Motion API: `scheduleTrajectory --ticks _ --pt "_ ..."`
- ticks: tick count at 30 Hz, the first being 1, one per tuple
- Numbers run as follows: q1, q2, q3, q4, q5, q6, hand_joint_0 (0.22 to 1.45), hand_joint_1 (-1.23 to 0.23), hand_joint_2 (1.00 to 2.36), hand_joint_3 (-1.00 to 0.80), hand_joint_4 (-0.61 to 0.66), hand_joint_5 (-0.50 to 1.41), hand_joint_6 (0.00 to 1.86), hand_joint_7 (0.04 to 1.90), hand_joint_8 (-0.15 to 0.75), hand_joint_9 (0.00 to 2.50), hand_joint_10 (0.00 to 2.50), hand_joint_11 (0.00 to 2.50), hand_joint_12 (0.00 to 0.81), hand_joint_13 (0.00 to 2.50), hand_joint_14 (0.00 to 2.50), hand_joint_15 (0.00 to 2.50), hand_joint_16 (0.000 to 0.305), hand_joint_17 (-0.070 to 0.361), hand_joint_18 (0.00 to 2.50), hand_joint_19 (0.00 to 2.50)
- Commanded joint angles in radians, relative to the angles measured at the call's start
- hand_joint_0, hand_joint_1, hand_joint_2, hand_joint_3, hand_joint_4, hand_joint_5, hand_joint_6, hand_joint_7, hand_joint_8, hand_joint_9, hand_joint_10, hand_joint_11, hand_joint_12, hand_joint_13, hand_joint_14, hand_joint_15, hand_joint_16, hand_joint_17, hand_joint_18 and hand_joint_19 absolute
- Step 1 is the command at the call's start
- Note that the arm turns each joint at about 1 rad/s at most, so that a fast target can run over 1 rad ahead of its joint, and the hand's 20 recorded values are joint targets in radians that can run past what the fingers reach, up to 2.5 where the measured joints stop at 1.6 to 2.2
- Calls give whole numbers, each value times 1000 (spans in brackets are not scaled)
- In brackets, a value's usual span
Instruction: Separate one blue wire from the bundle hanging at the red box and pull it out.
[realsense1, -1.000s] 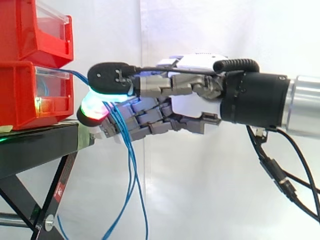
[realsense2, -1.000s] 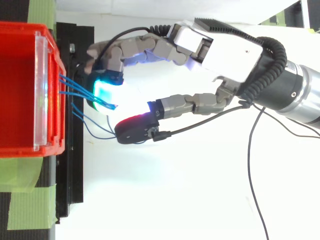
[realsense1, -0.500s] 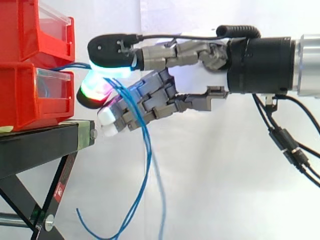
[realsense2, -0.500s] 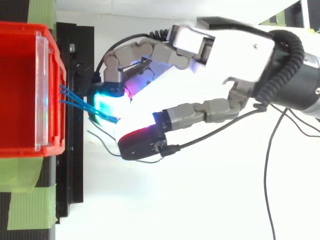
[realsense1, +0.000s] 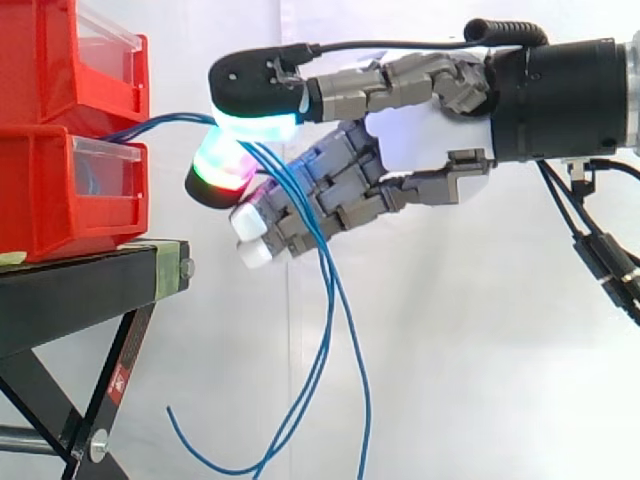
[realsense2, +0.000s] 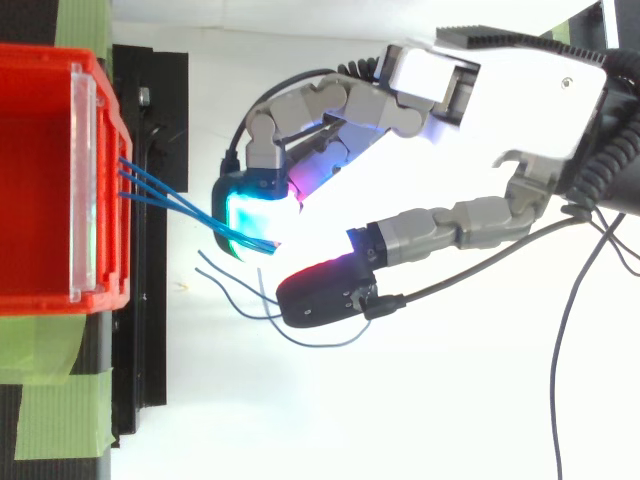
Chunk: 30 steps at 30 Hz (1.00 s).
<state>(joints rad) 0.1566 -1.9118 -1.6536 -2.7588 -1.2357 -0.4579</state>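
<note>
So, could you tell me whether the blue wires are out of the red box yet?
Not out: the blue wires run from the red box to the pinching hand.

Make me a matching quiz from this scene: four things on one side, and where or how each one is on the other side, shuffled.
1 blue wires
2 red bins
3 black stand
4 hand

A underneath the bins
B reaching in from the right
C stacked one on another
D pinched by the hand

Pairs: 1-D, 2-C, 3-A, 4-B.
</note>
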Motion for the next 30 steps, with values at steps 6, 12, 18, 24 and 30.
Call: scheduleTrajectory --ticks 6,12,18,24,30 --pt "0 0 -2 -150 -28 196 611 -739 1031 -48 3 -123 736 1146 346 989 14 506 331 839 18 470 45 101 421 336" --pt "1 0 -5 -173 -34 255 611 -739 1031 -45 -6 -123 737 1139 345 991 14 510 331 836 18 473 45 100 420 339" --pt "3 0 -5 -185 -44 318 611 -739 1031 -42 -10 -122 736 1152 344 997 14 509 332 836 20 478 44 100 423 337" --pt "4 0 -5 -217 -59 446 613 -738 1031 -45 -4 -123 736 1155 355 1032 16 521 327 884 21 516 44 99 422 340" --pt "11 0 -3 -259 -60 622 615 -721 1033 -61 -3 -129 735 1173 348 1305 23 1047 329 1208 31 1173 43 96 577 528"
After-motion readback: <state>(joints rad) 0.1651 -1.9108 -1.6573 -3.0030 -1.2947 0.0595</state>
